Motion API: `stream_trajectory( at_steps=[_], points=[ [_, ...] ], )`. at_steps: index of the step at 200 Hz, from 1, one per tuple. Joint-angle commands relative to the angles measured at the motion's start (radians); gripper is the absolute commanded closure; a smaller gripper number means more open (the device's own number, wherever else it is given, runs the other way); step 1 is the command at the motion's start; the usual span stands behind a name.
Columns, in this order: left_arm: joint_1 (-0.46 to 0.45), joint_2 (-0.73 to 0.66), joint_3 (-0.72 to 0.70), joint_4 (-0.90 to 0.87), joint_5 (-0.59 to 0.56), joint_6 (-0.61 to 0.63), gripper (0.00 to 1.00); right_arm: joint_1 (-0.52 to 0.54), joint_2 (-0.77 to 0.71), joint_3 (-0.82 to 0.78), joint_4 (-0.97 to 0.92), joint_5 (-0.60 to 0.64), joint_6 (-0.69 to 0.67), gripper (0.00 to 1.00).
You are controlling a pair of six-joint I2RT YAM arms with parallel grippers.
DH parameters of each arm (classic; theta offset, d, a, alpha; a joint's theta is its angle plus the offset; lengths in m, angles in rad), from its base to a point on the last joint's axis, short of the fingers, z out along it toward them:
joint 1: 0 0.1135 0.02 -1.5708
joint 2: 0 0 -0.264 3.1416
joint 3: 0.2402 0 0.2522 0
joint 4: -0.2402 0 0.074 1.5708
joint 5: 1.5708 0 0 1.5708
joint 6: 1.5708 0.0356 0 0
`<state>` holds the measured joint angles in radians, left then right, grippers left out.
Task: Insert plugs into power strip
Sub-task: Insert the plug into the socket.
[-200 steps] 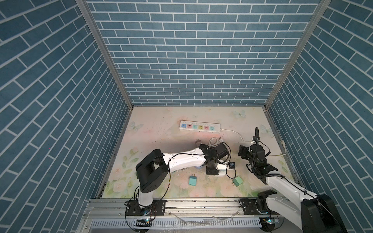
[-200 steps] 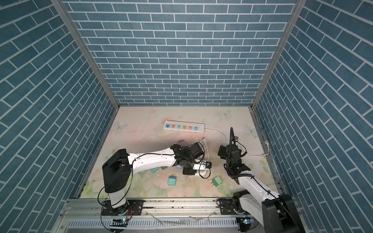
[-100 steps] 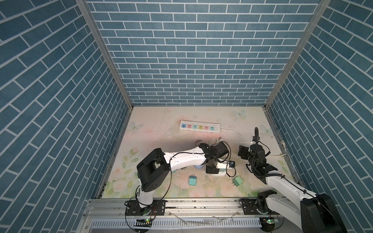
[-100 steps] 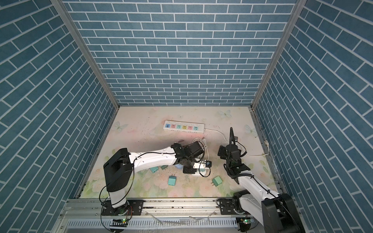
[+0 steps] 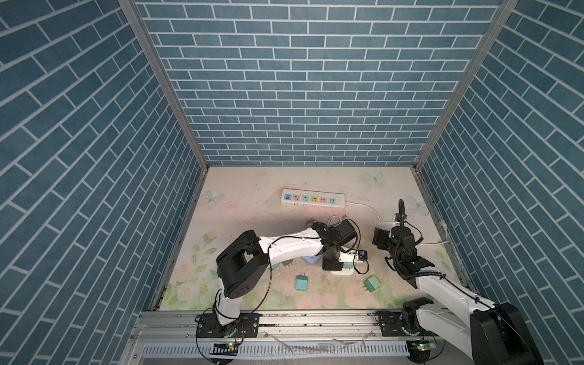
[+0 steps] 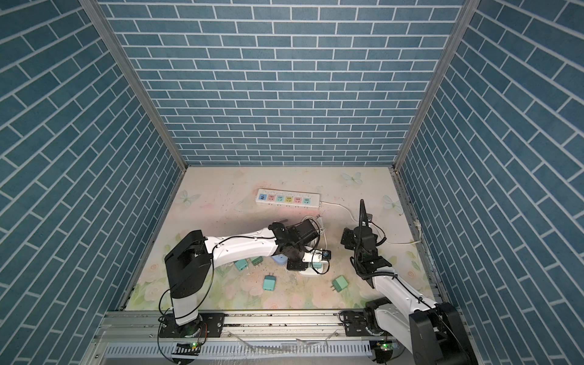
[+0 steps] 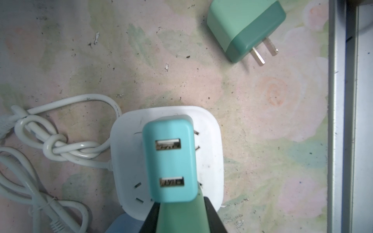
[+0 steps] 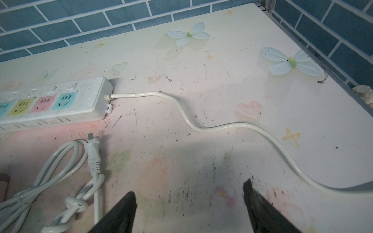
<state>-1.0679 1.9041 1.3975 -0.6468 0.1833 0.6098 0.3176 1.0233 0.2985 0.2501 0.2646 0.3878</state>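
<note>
Now my left gripper [image 7: 180, 203] is pinching a teal plug [image 7: 169, 159], a white socket block [image 7: 210, 145] lying just beneath; my right gripper [image 8: 189, 187] is hanging spread wide.

A robotics lab test cell: blue brick-print panels [image 5: 300, 79] box in a floral tabletop [image 5: 252, 196], with robot arms [image 5: 294, 246] bolted to an aluminium rail [image 5: 316, 319] at the frame's bottom.

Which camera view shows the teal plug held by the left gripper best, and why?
The left wrist view: the teal plug sits close and large, its two USB ports facing the camera, against a white socket block. In both top views it is only a small teal patch. The right wrist view misses it.
</note>
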Motion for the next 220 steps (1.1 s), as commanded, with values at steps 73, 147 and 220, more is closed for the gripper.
stream_trajectory(
  at_steps=[73,147,220],
  points=[
    [0.015,0.098,0.024,-0.021,0.002,-0.009,1.0,-0.003,0.011,0.036,0.0,-0.007,0.001,0.14],
    [0.015,0.111,0.011,0.001,-0.001,-0.021,1.0,-0.003,0.014,0.037,0.0,-0.008,0.0,0.14],
    [0.015,0.149,0.074,0.018,0.038,-0.063,1.0,-0.003,0.013,0.037,-0.001,0.002,0.004,0.15]
  ],
)
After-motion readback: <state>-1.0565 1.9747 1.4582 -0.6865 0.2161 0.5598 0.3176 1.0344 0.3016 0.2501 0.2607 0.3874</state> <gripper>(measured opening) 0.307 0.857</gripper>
